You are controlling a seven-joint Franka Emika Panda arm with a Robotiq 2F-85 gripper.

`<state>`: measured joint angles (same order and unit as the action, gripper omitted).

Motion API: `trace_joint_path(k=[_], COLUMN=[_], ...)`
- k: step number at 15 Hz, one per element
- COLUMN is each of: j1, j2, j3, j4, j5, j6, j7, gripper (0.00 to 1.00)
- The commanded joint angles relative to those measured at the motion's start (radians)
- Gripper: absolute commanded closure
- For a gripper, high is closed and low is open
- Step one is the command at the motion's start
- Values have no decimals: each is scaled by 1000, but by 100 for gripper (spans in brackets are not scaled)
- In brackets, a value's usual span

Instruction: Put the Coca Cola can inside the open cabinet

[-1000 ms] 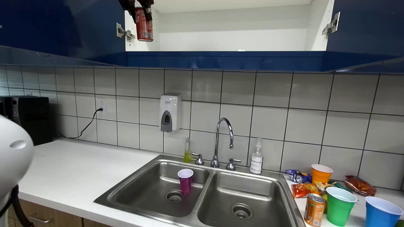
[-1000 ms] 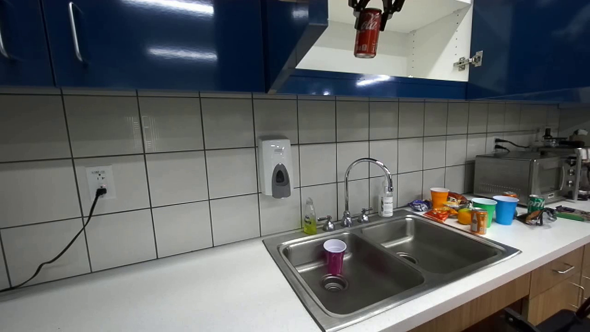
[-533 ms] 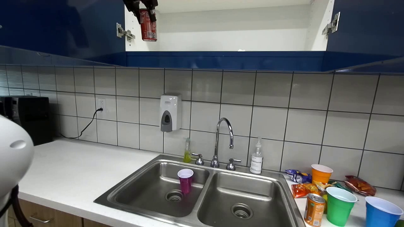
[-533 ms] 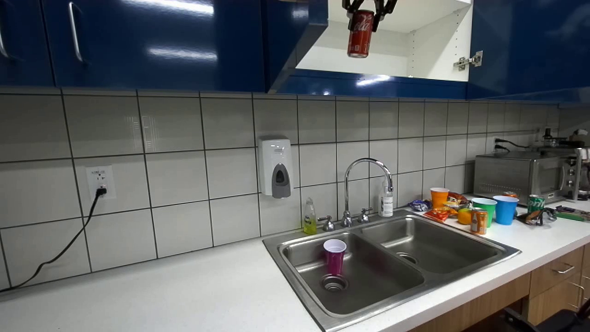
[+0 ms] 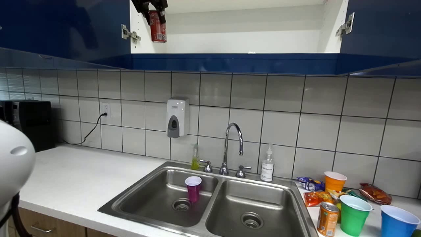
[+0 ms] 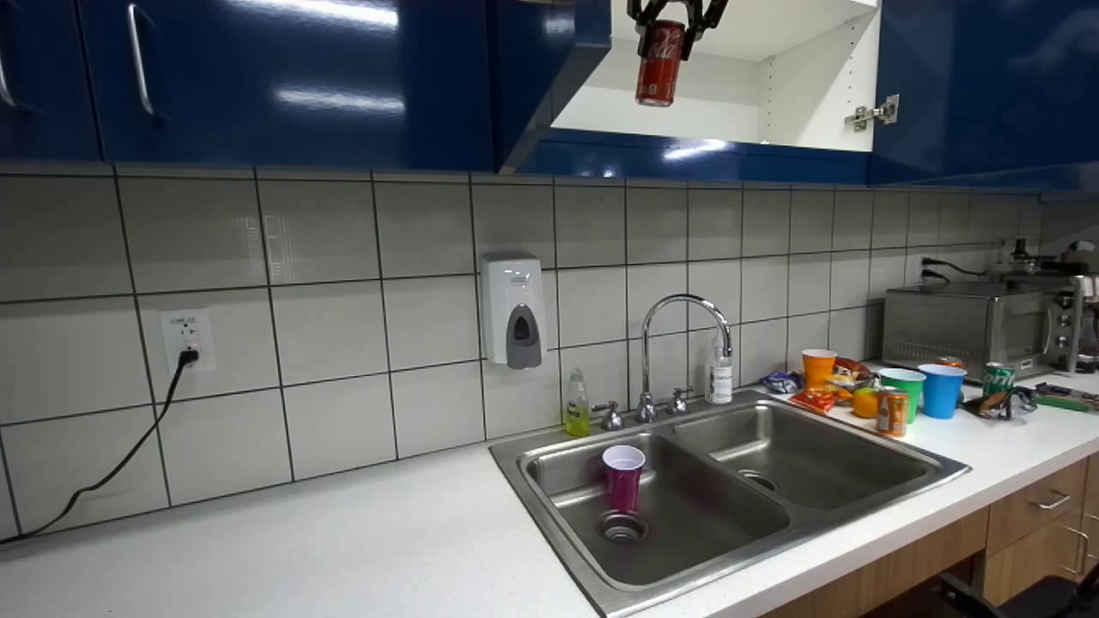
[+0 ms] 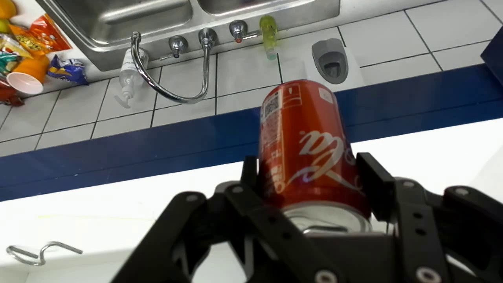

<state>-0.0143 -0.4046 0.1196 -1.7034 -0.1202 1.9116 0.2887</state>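
The Coca Cola can, red with a silvery top, shows in both exterior views (image 5: 158, 33) (image 6: 660, 69) and in the wrist view (image 7: 306, 149). My gripper (image 5: 155, 20) is shut on the upper part of the can, one finger on each side; it also shows in an exterior view (image 6: 664, 50) and the wrist view (image 7: 308, 169). The can hangs almost upright, slightly tilted, in front of the opening of the open cabinet (image 5: 236, 62) (image 6: 773, 163), a little above its dark blue bottom edge (image 7: 118, 157). I cannot tell whether it is past the front edge.
An open blue door (image 5: 82, 29) stands beside the can; the opposite door (image 5: 384, 33) is open too. A silver hook (image 7: 43, 251) shows inside the cabinet. Below are the faucet (image 5: 227, 148), soap dispenser (image 5: 177, 117), purple cup (image 5: 193, 191) in the sink, and orange-toned can (image 5: 328, 219).
The gripper and held can have shifted sideways in both exterior views. The can looks slightly smaller there, farther from the cameras and toward the cabinet. The grip is unchanged.
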Motion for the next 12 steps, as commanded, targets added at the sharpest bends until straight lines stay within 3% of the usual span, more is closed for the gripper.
trace_joint_path(k=[1,12], j1=[-13,-4], j2=[50,171], j3=[14,13], j4=[71,205], j5=[-27,-69], j6=[8,-1], j7=[34,66], gripper=[61,61])
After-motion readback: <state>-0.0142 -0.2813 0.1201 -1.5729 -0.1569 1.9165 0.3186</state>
